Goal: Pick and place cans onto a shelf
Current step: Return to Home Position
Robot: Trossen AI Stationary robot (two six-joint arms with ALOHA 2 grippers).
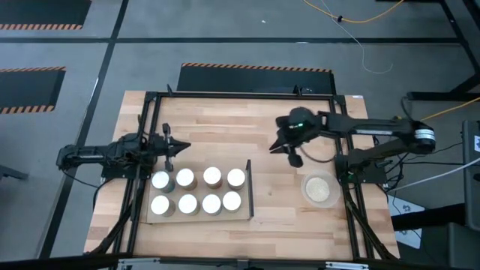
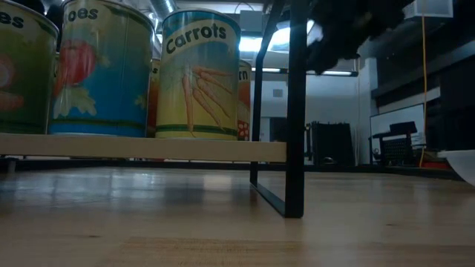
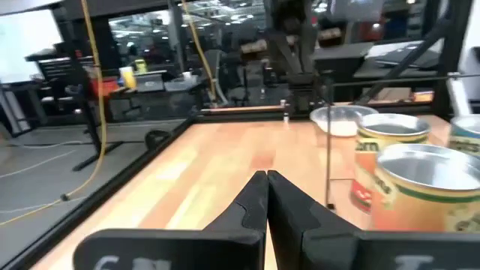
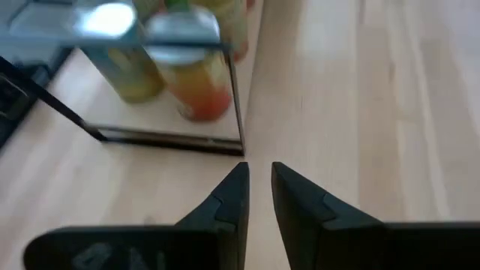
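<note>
From my station I counted all eight cans (image 1: 199, 191) standing upright on the shelf (image 1: 244, 215), in two rows of four and close enough to leave little bare board. I took the placing to be finished. The rows filled the board up to its black frame (image 2: 295, 111), which I judged a sensible packing, as the frame closes off that end. The left gripper (image 3: 266, 180) hung just beside the shelf's far corner, over the table (image 1: 225, 120), its fingers pressed together and holding nothing. The right gripper (image 4: 259, 176) hovered above bare wood beyond the frame end, well clear of the tins, with a narrow gap between its fingers and nothing in it. With both grippers unloaded and off the shelf, I read the left arm as parked out of harm's way and the right as still drawing back, not reaching for anything. The beige dish (image 1: 319, 189) sat apart near the right arm's base. In the low view one yellow can (image 2: 200, 74) read "Carrots" above a drawing of carrots. The blue can (image 2: 100, 67) next to it showed only the letters "oes" and a red fruit, which I supposed meant tomatoes. The other labels I could not read.
</note>
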